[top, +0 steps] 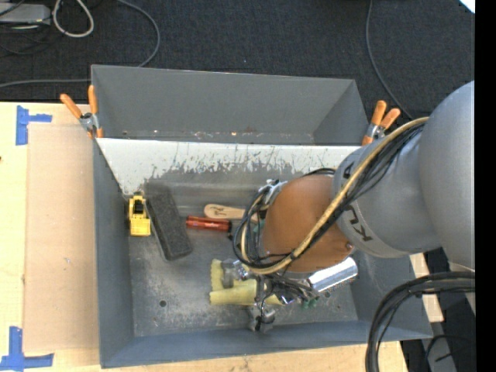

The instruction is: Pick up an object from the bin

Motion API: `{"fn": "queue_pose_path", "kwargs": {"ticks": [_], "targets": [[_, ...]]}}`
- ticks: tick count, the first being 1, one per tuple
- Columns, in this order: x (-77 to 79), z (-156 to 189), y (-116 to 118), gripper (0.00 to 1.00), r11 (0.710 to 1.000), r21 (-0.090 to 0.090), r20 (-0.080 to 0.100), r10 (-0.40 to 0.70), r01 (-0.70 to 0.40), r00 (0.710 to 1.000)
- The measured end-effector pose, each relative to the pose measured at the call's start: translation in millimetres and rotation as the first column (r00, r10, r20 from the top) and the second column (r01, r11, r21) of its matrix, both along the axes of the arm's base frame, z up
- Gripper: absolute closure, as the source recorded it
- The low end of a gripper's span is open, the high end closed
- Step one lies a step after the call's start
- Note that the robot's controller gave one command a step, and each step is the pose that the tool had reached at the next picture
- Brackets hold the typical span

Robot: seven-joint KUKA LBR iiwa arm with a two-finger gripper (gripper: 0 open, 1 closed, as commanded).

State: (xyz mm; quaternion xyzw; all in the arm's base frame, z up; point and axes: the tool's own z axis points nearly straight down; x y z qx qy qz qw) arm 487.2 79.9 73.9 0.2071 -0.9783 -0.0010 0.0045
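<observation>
While deep in bin (155,304), arm (434,177) low over yellow block (229,295).

Grey block (169,224) and yellow toy (139,215) crowd the left; front-left floor (159,304) open

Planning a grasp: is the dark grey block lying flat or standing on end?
Lying flat: the dark grey block shows its long face along the bin floor, beside the yellow toy.
</observation>
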Motion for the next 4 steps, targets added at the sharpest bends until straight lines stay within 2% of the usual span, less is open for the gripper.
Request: {"fn": "queue_pose_path", "kwargs": {"ticks": [1, 4], "targets": [[41.8, 14, 23, 1.0, 0.932, 0.005, 0.013, -0.362, 0.362, 0.932], [38.4, 30, 14, 1.0, 0.936, 0.003, 0.01, -0.352, 0.352, 0.936]]}}
